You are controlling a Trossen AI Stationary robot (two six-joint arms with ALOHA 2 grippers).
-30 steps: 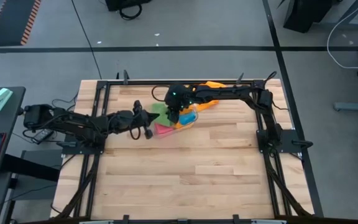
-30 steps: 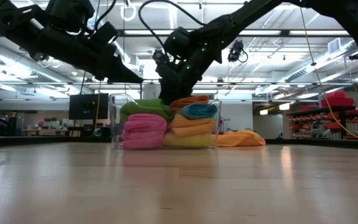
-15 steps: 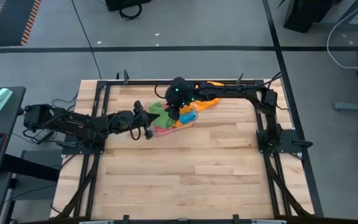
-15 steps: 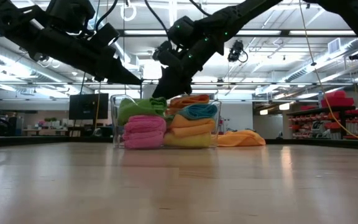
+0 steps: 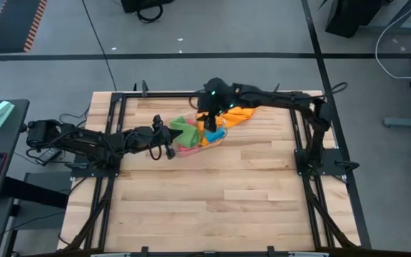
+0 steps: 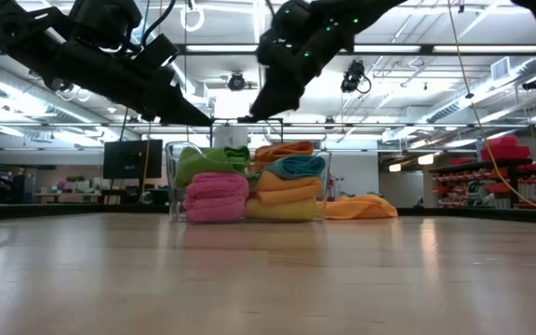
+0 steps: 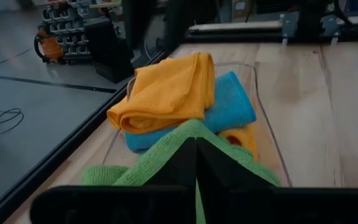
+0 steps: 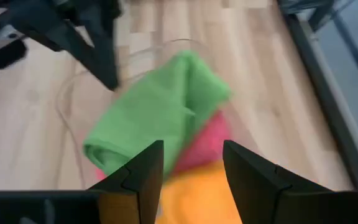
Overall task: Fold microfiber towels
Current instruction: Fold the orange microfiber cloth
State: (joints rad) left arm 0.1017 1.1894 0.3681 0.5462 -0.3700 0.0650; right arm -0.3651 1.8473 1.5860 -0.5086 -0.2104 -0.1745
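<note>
Lying beside the clear bin, a loose orange towel.

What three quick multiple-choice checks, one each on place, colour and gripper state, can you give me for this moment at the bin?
1. Where is the loose orange towel?
A. On the table beside the bin
B. In the left gripper
C. On the floor

2. What colour is the folded towel under the green towel at the bin's front?
A. Blue
B. Pink
C. White

3. How do the right gripper's fingers stand?
A. Clamped on a towel
B. Apart, holding nothing
C. Out of sight

Answers: 1 A, it lies on the wood by the clear bin. 2 B, the pink towel sits below the green. 3 B, its wrist view shows a gap with nothing in it.
</note>
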